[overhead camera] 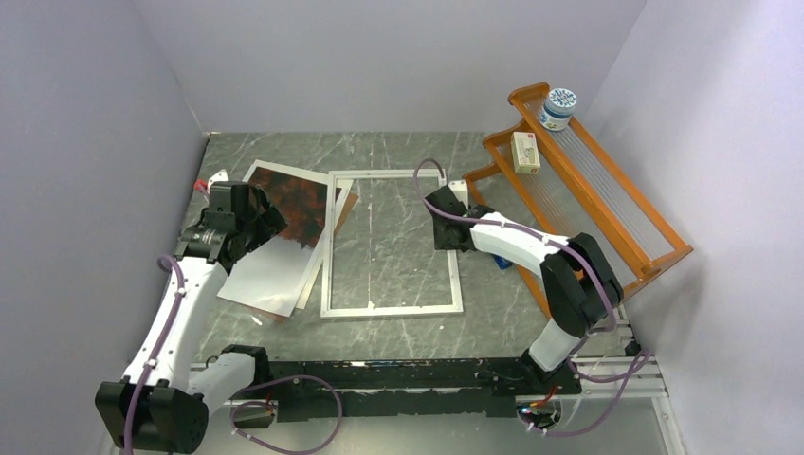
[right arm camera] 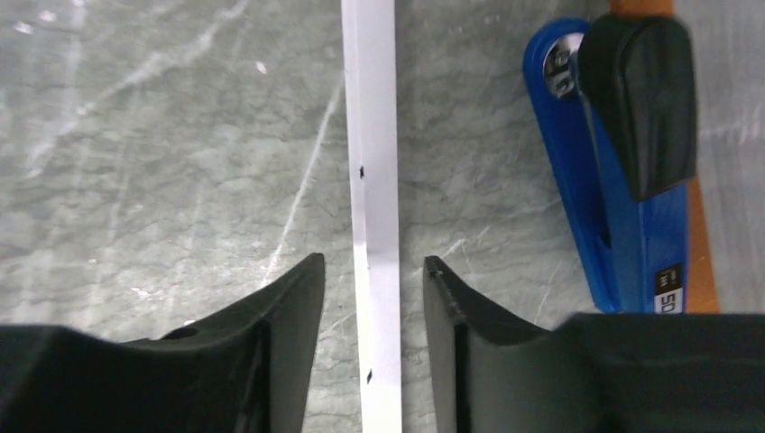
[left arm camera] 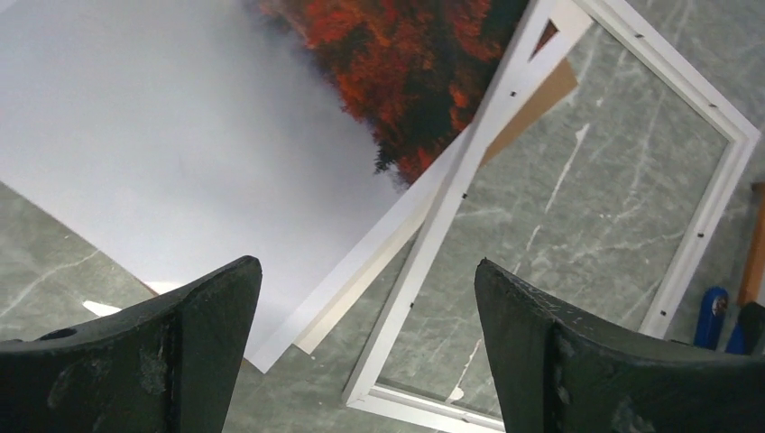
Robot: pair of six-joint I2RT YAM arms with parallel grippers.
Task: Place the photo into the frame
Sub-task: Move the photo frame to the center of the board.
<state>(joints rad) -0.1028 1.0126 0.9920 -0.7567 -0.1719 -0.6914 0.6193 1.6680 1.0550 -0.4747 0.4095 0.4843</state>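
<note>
Camera above: left gripper (overhead camera: 245, 210) hangs over the photo (overhead camera: 284, 237), which lies askew against the frame's (overhead camera: 392, 309) left rim; bare table (overhead camera: 398, 237) shows inside the frame. Left wrist: jaws wide apart, holding nothing, photo beneath and beyond them. Right wrist: right gripper (right arm camera: 374, 266) straddles the frame's right rim, jaws parted, slim gaps either side; blue stapler (right arm camera: 622, 180) nearby.

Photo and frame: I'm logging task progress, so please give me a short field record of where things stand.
photo: face up, left of the frame, not in it; one corner passes under the frame's left rail
frame: lying flat, nothing fitted in it
backing board: brown, under the photo
left gripper: open, above the photo
right gripper: open, straddling the frame's right rail, not clamped
</note>
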